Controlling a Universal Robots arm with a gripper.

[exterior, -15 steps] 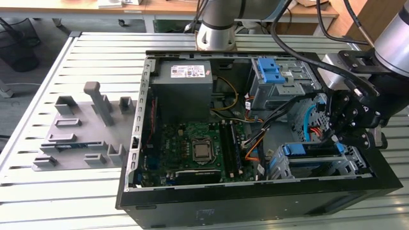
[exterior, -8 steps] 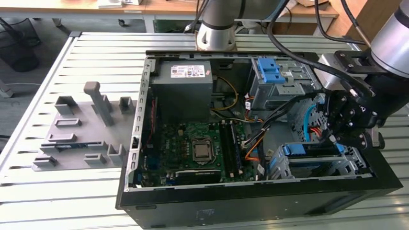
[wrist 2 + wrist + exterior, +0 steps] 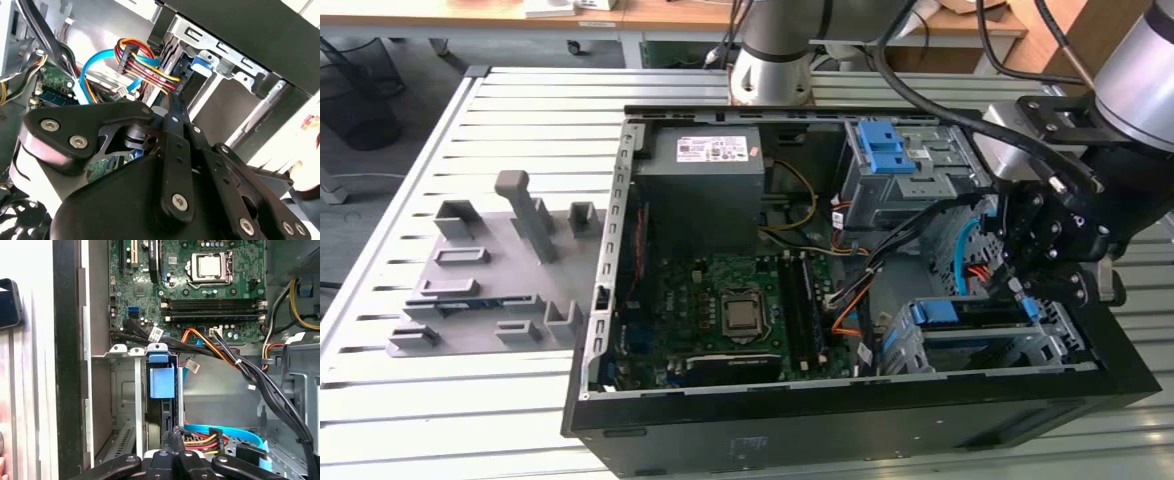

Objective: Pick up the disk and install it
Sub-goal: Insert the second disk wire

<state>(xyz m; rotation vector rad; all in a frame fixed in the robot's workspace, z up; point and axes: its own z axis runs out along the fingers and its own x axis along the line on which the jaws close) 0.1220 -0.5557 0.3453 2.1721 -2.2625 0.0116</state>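
The disk (image 3: 966, 313) stands on edge inside the lower drive cage (image 3: 1047, 352) at the front corner of the open computer case, on the exterior view's right. Its blue carrier tab (image 3: 161, 382) faces the motherboard, and the dark drive body runs back from the tab. My gripper (image 3: 1010, 290) hangs just above that cage. In the first wrist view my gripper (image 3: 173, 434) has its fingertips together, touching the disk's near end. In the second wrist view my gripper (image 3: 174, 107) points at the blue carrier (image 3: 200, 62) inside the metal cage.
Bundled power leads (image 3: 215, 347) and a light blue data cable (image 3: 225, 432) lie right beside the disk. A second cage with blue carriers (image 3: 887, 150), the grey power supply (image 3: 715, 160) and the motherboard (image 3: 727, 310) sit in the case. A grey fixture tray (image 3: 487, 275) lies on the table at the exterior view's left.
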